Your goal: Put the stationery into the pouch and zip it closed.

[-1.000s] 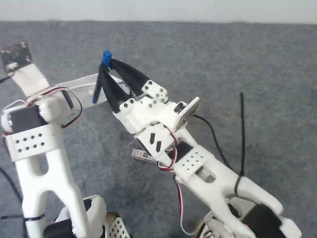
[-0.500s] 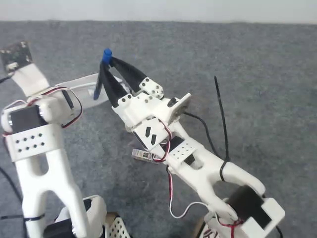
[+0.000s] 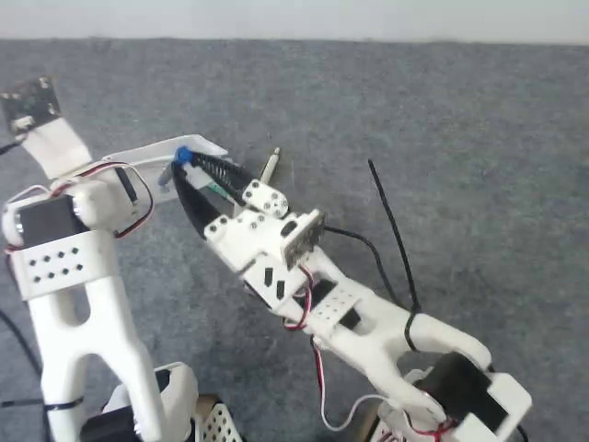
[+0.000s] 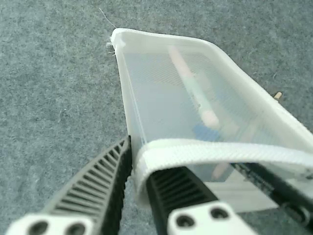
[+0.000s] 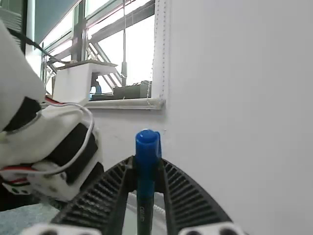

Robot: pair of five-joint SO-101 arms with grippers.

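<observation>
Across your grey carpeted worktop [image 3: 442,110], the translucent white mesh pouch [image 4: 161,78] has its open rim pinched in your left claw [image 4: 134,147]. Your right claw [image 5: 146,169] is clenched on the blue-capped dark pen [image 5: 147,147], whose long axis runs across the claw's fingers. The pouch mouth lies just beyond the right claw's tips.

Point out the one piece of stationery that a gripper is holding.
The blue-capped pen, clamped in the right gripper. Some other pieces lie loose inside the translucent pouch, whose rim the left gripper pinches.
</observation>
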